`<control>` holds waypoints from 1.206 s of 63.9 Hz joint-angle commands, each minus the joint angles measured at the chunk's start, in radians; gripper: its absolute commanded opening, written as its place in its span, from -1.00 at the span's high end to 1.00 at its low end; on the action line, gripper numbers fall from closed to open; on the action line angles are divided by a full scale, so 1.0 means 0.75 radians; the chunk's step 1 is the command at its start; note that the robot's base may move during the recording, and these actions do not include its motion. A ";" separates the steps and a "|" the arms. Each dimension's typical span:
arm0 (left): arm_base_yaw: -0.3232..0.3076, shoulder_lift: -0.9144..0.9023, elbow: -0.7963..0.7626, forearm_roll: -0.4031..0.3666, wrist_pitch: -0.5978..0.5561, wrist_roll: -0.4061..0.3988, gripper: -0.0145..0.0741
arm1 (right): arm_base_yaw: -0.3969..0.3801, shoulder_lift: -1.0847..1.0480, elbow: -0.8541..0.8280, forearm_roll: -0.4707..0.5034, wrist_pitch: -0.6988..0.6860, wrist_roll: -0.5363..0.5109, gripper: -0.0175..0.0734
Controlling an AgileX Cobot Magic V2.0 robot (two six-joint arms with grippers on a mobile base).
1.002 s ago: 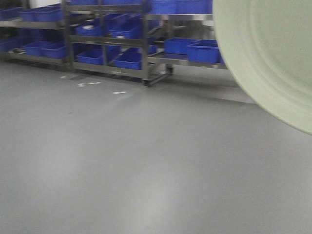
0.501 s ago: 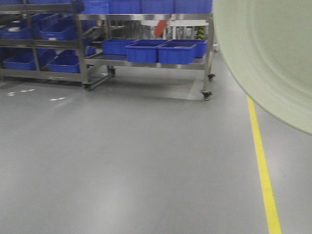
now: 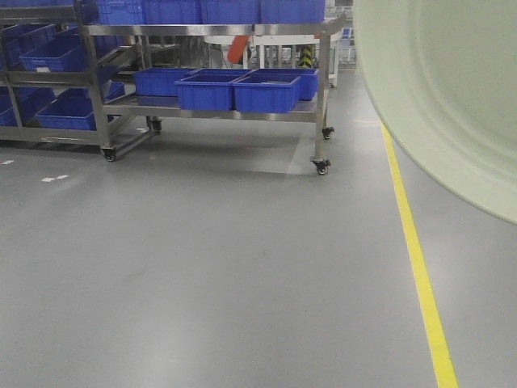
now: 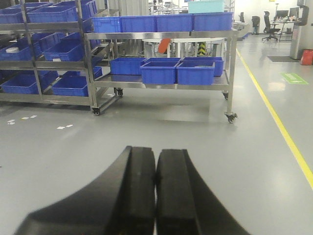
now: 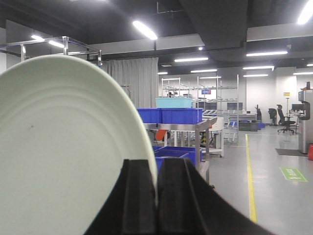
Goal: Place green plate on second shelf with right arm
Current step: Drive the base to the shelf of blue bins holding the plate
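Observation:
The pale green plate [image 3: 452,89] fills the upper right of the front view, held up on edge close to the camera. In the right wrist view the plate [image 5: 63,147] stands upright at the left, and my right gripper [image 5: 156,169] is shut on its rim, which sits between the two black fingers. My left gripper [image 4: 156,156] is shut and empty, pointing over the grey floor. The metal shelf rack [image 3: 242,77] with blue bins stands ahead at the far side of the floor, apart from both grippers.
Wheeled steel racks [image 4: 161,58] carry several blue bins [image 3: 206,90] on their lower and upper shelves. A yellow floor line [image 3: 416,267] runs along the right. Grey floor [image 3: 210,267] lies between me and the racks. Desks and chairs [image 4: 271,22] stand far back right.
The view has swung right: the racks slid left in the front view and the yellow line came in. The plate keeps the same place in the frame.

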 commanded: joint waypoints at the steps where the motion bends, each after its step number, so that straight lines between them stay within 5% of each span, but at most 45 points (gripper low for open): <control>1: -0.005 -0.021 0.053 0.000 -0.106 -0.002 0.38 | -0.009 -0.026 -0.034 0.009 -0.140 0.000 0.49; 77: -0.005 -0.021 0.053 0.000 -0.106 -0.002 0.38 | -0.009 -0.026 -0.034 0.009 -0.140 0.000 0.49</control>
